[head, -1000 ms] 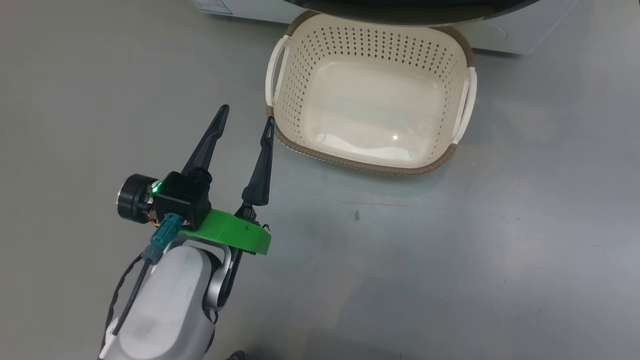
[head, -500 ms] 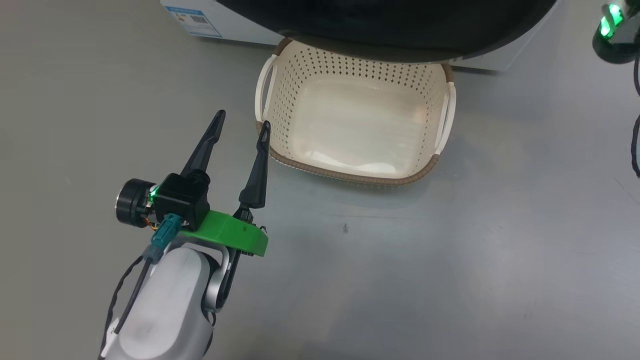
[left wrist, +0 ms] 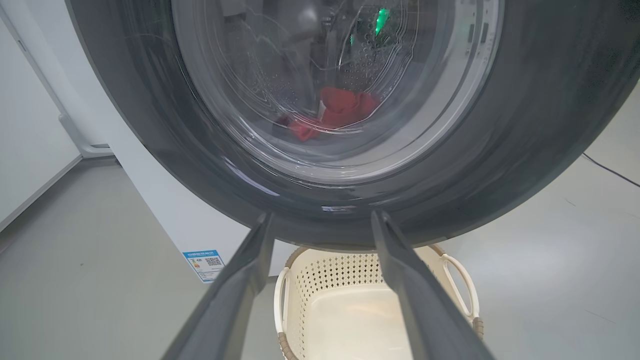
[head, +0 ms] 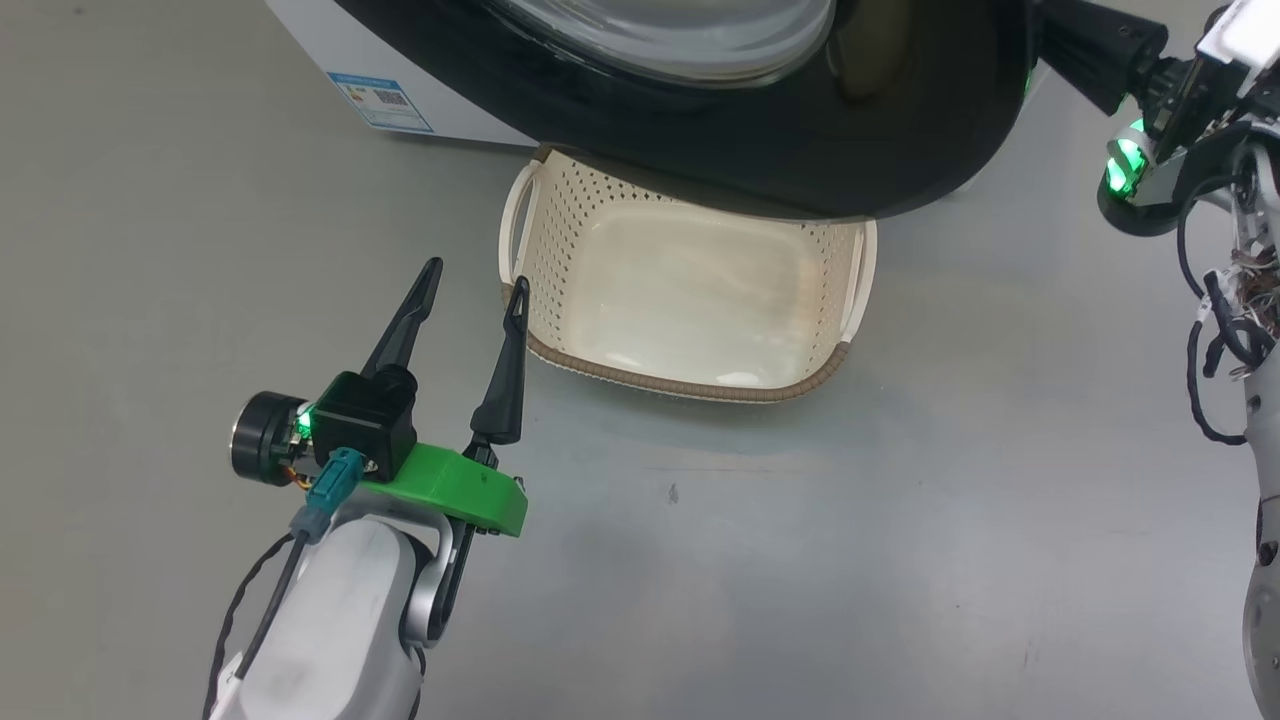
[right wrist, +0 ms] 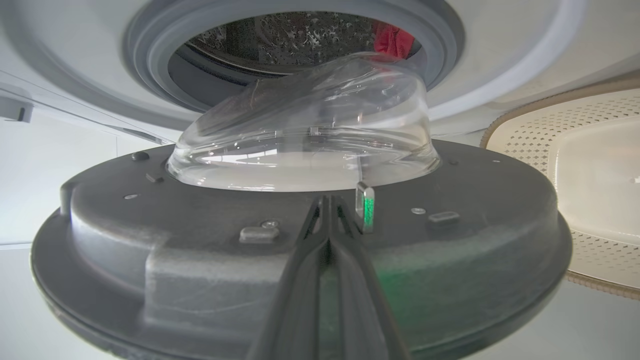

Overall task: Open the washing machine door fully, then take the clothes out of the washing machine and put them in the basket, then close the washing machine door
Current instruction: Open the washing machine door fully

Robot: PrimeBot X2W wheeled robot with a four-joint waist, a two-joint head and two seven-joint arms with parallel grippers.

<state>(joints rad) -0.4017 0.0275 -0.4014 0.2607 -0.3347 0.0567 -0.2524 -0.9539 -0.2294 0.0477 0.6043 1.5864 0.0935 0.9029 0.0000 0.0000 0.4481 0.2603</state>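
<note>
A smooth grey floor (head: 800,560) carries everything, with open room around the white washing machine (left wrist: 150,200), which has a small blue sticker (head: 380,100) low on its front. The washing machine door (head: 800,130) stands part-way open. Its glossy black face is swung out so that it overhangs the far half of the basket (head: 690,385), which sits empty on the floor just before the machine. The clothes (left wrist: 345,107) lie inside the drum (right wrist: 280,35), a red heap seen through the glass bowl (left wrist: 325,75) from the left wrist view.

The relation that matters is between the door and the right gripper (right wrist: 327,205). Its jaws are clenched together on nothing. Their tips point straight at the door's grey inner face, at or against it, just beside the metal latch tongue (right wrist: 365,205) and near the foot of the bulging glass bowl. So this arm is the nearer one, inside the door at its free edge, with the grey seal (right wrist: 150,65) and the drum mouth beyond. I judge the step in hand to be the opening of the door. The next push should go against that inner face, away from the machine, until the mouth stands free.

The left gripper (head: 476,275) hovers high above the basket's level, in front of the door, jaws released and spread wide, holding nothing. It faces the door's outer side, well apart from the clothes.
</note>
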